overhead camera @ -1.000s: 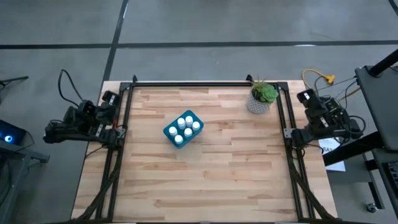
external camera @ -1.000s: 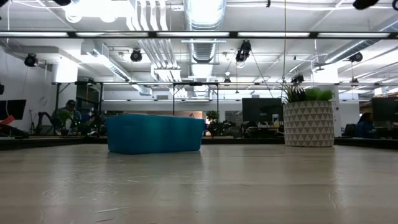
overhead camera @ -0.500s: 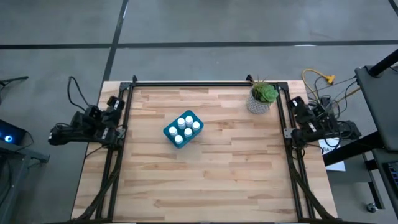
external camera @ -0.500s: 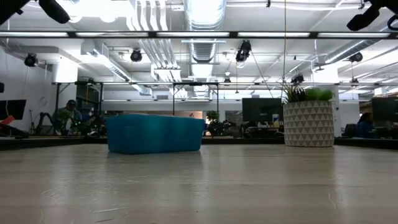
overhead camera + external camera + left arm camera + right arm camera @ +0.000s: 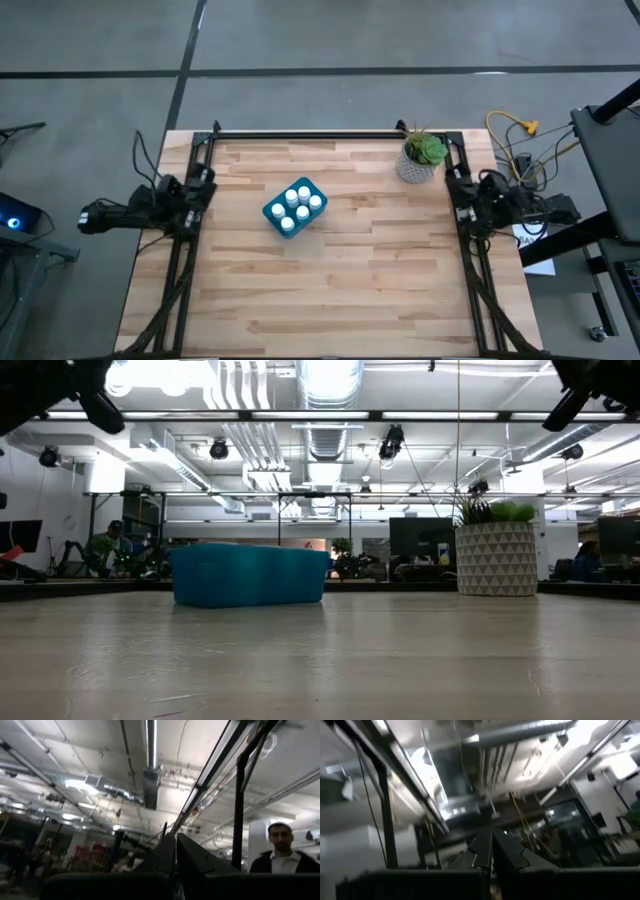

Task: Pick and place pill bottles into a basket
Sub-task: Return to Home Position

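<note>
Pale wooden table [image 5: 340, 270] fills the lower middle of the high view. Both arms are folded at its sides: the left gripper [image 5: 175, 839] over the left edge, the right gripper [image 5: 491, 834] over the right edge. Each has its jaws pressed together on nothing. Left of centre sits the teal basket [image 5: 271, 212], well apart from the white plant pot [image 5: 414, 170] by the far right corner. Six white-capped pill bottles [image 5: 302, 212] stand inside the basket.

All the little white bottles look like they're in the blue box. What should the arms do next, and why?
Probably fold both arms into rest at the sides of the light wooden table. Six small white round-capped pill bottles sit inside the teal rectangular plastic basket, none shows on the tabletop, and the left pincer and right pincer are shut, empty.
</note>
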{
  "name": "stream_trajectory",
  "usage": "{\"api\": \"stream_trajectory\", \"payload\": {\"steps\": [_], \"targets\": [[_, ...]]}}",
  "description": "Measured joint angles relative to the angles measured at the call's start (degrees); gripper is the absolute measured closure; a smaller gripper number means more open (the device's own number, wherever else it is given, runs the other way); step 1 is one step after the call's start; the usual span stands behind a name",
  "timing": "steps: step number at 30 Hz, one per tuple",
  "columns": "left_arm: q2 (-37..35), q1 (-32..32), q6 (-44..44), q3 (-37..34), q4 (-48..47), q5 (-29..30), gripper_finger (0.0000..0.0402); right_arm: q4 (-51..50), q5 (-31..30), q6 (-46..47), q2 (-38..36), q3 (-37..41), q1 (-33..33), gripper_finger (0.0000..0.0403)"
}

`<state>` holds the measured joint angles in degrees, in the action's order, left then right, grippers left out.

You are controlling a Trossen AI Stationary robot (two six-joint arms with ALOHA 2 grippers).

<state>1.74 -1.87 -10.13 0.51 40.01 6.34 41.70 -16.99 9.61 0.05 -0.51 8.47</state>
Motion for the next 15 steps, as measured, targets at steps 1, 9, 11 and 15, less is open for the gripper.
{"api": "stream_trajectory", "payload": {"steps": [1, 9, 11, 15], "targets": [[0.0, 0.0, -0.1, 0.0, -1.5, 0.3, 0.0401, -1.6, 0.0, 0.1, 0.0, 0.0, 0.0, 0.0394], [0.5, 0.0, 0.2, -0.1, -7.7, 0.1, 0.0401, -11.1, -1.2, -6.0, 0.5, 0.0, 0.0, 0.0394], [1.1, 0.0, 0.4, -0.1, -9.7, 0.0, 0.0401, -12.9, -1.2, -5.4, 0.4, 0.0, 0.0, 0.0394], [1.9, 0.0, 0.5, -0.1, -18.5, 0.0, 0.0401, -18.1, -1.2, -7.6, 0.4, 0.0, 0.0, 0.0394]]}}
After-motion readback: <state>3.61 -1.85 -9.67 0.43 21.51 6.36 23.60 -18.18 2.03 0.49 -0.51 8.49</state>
